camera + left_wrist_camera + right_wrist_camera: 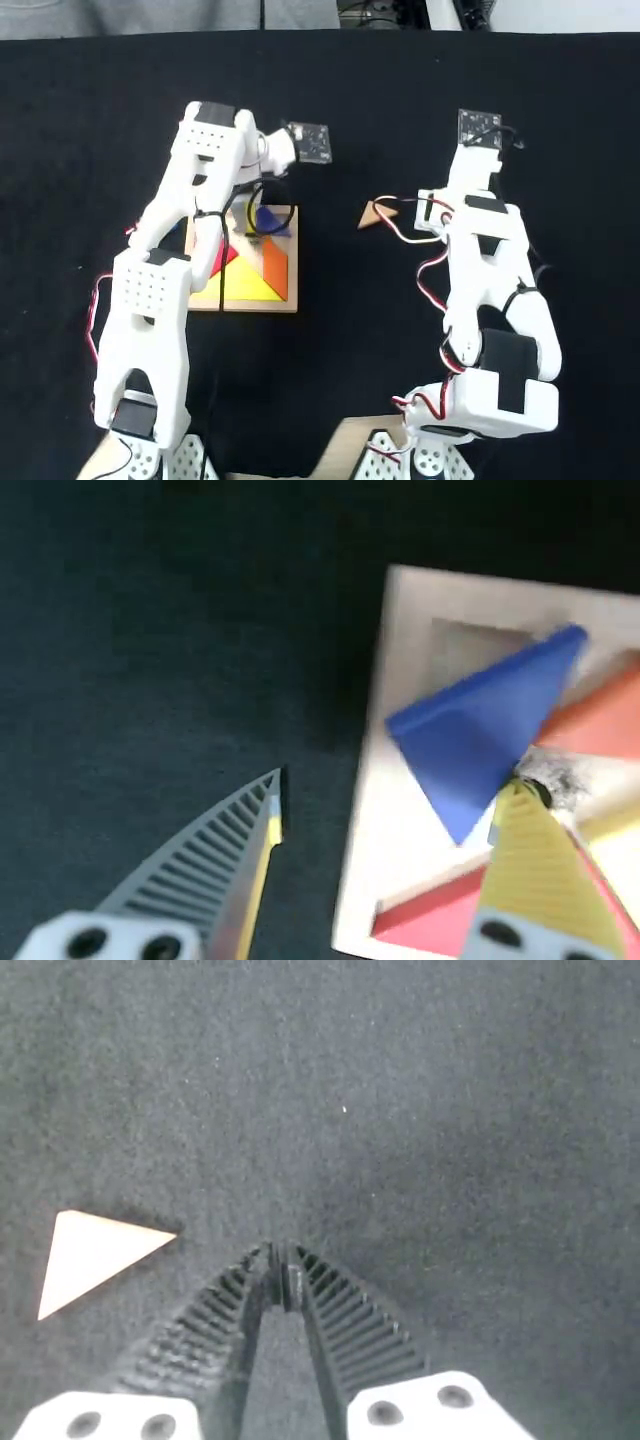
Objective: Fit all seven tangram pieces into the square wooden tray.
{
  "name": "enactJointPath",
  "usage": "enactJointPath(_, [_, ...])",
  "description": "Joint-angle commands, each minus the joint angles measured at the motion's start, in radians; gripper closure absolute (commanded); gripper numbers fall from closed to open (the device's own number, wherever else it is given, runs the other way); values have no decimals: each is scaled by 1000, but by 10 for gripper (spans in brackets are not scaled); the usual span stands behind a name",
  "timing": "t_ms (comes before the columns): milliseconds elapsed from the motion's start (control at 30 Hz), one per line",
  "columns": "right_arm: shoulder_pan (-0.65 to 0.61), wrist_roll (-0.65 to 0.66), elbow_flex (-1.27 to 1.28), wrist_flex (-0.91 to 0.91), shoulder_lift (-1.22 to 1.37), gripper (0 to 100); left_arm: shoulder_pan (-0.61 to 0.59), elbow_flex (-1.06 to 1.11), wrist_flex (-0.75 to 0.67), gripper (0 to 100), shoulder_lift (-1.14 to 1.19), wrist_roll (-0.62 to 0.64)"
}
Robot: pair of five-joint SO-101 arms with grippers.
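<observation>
The square wooden tray point(290, 300) lies under my left arm and holds yellow point(250, 285), orange point(275, 262) and red point(226, 255) pieces. A blue triangle point(478, 725) sits askew over the tray's bare corner pocket point(462, 640), not flat. My left gripper point(395, 780) is open: one finger point(535, 865) is over the tray at the blue triangle's corner, the other point(235, 855) is outside the rim over the cloth. A small tan triangle point(377, 213) lies loose on the cloth, apart from the tray. My right gripper point(278, 1260) is shut and empty, close beside that tan triangle point(92, 1252).
A black cloth point(380, 90) covers the table. Both arm bases stand at the near edge. Red and white wires point(425, 270) hang along the right arm. Bare cloth stretches between the tray and the right arm.
</observation>
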Motion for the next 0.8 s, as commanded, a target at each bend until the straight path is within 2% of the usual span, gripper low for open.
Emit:
enactJointPath(0, [14, 8, -42, -15, -1, 984, 25, -62, -32, 679, -17, 26])
enactJointPath(200, [14, 8, -42, -15, -1, 984, 25, -58, -46, 679, -18, 26])
enactJointPath(333, [14, 8, -42, -15, -1, 984, 24, -101, 84, 679, -31, -14])
enactJointPath(433, [14, 8, -42, -15, -1, 984, 4, -243, 207, 679, -31, -57])
enactJointPath(500, [14, 8, -42, -15, -1, 984, -7, -366, 239, 679, -18, -40])
enactJointPath(567, [14, 8, -42, -15, -1, 984, -33, -450, 224, 679, -5, 14])
enactJointPath(767, [14, 8, -42, -15, -1, 984, -91, -466, 74, 679, 158, 166])
